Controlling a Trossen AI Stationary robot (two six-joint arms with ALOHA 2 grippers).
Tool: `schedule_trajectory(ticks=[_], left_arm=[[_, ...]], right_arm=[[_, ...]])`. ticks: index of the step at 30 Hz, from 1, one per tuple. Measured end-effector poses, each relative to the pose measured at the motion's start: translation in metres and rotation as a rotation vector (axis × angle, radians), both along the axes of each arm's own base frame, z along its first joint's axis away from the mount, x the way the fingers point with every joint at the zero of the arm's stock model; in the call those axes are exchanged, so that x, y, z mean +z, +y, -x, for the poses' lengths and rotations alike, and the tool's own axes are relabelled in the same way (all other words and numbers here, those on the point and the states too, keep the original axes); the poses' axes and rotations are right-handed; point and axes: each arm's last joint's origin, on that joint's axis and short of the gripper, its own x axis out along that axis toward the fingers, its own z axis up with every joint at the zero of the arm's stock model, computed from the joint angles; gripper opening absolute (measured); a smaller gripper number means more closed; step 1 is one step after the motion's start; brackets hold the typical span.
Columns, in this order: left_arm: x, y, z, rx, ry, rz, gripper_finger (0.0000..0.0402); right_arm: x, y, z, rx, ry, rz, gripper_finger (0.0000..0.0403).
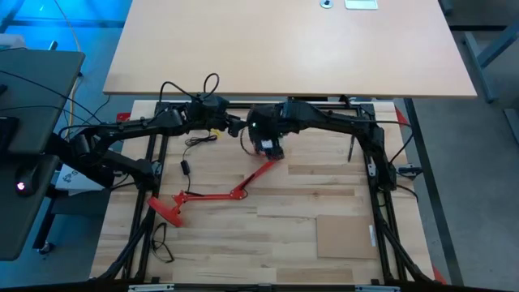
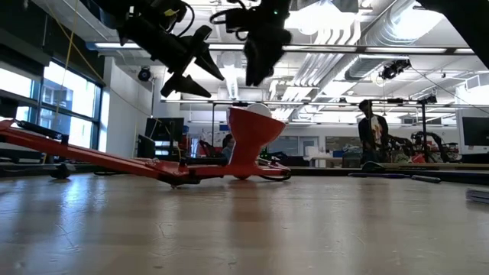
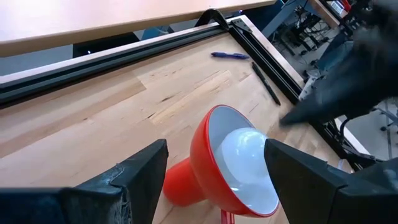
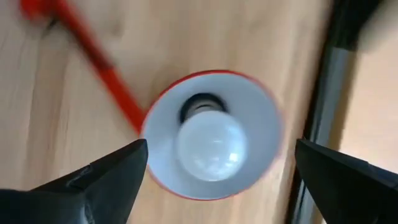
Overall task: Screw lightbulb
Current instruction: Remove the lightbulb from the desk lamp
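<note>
Inside the red lamp's (image 4: 211, 134) shade, I see the lightbulb (image 4: 210, 145) seated in the socket, the lamp lying on the wooden tabletop (image 1: 324, 203). My right end effector (image 4: 217, 171) hangs directly above the shade with fingers spread wide, gripping nothing. My left end effector (image 3: 214, 168) hovers just beside the shade, also released, its fingers apart and empty.

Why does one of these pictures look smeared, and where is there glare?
The right wrist view is motion-blurred: the red lamp shade and lightbulb have soft edges. The low view has bright ceiling lights washing out the top. The left wrist view is sharp.
</note>
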Motion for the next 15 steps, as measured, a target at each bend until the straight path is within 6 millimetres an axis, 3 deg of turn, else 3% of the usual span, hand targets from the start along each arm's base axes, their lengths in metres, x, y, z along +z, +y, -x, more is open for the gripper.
schedule_trajectory(ticks=[10,15], left_arm=[[0.0,0.0,0.0,-0.006,0.0,0.002,0.0261],[0.0,0.0,0.0,-0.01,0.002,-0.005,0.0261]], right_arm=[[0.025,-0.015,0.002,-0.707,-0.287,-0.237,0.0397],[0.027,-0.015,-0.001,-0.906,-0.366,-0.346,0.0397]])
